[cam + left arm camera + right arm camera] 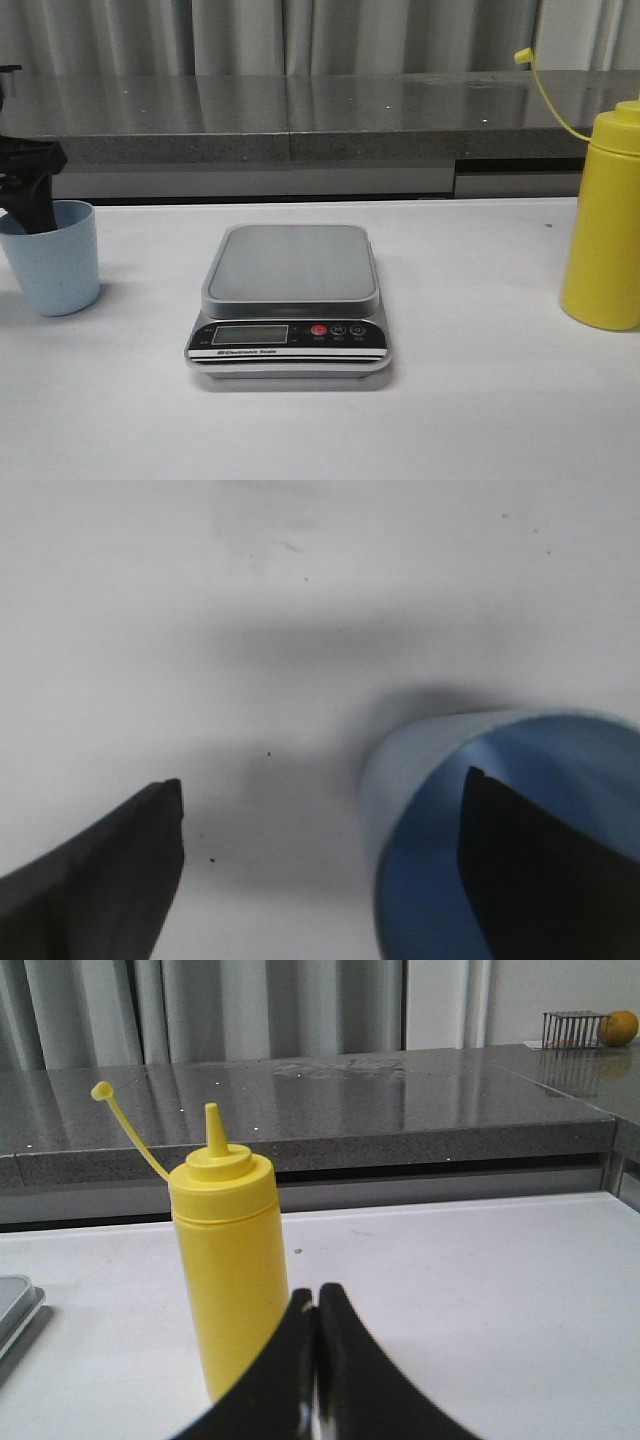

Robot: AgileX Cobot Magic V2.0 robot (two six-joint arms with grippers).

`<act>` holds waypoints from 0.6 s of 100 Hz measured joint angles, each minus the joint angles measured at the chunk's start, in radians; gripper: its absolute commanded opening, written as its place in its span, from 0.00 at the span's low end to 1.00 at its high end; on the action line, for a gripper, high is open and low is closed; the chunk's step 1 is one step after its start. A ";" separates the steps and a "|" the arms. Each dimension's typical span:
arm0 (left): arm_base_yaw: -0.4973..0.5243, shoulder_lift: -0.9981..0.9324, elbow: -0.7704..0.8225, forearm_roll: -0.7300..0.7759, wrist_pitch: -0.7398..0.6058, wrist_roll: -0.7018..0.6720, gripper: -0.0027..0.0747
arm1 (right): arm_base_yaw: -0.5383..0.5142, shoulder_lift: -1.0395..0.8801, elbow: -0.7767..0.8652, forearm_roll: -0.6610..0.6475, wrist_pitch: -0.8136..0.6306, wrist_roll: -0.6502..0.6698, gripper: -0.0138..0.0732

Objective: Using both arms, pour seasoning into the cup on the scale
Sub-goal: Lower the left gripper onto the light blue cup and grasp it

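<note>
The white table is wide and mostly bare in front, with lots of room around each thing. The scale sits flat in the middle of the table, its black panel and red button facing the front. Nothing is on its silver top. There is a wide strip of bare table on both sides of it. The cup stands upright far to the left, well apart from the scale and close to the left edge of the front view. The left gripper comes down at the cup's rim. Its jaws are open wide: in the left wrist view one black finger is inside the blue cup and the other finger is outside over bare table, so the cup's wall is between them. The fingers do not look pressed on the wall, so the cup is not gripped. The seasoning stands upright far to the right, near the right edge of the front view, well apart from the scale. Its cap is off the nozzle and sticks up on its thin strap. In the right wrist view the right gripper has its two black fingers closed together, holding nothing. The yellow bottle stands just behind the fingertips, a bit to one side. Behind the table runs a dark grey counter with curtains above it.
</note>
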 measured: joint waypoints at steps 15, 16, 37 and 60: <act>0.000 0.002 0.000 -0.002 -0.014 0.000 0.52 | 0.000 0.000 0.000 0.000 0.000 0.000 0.09; 0.000 0.002 0.000 -0.002 -0.016 0.000 0.51 | 0.000 0.000 0.000 0.000 0.000 0.000 0.09; 0.000 0.002 0.000 -0.002 -0.029 0.000 0.24 | 0.000 0.000 0.000 0.000 0.000 0.000 0.09; 0.000 0.002 0.000 -0.002 -0.031 0.000 0.03 | 0.000 0.000 0.000 0.000 0.000 0.000 0.09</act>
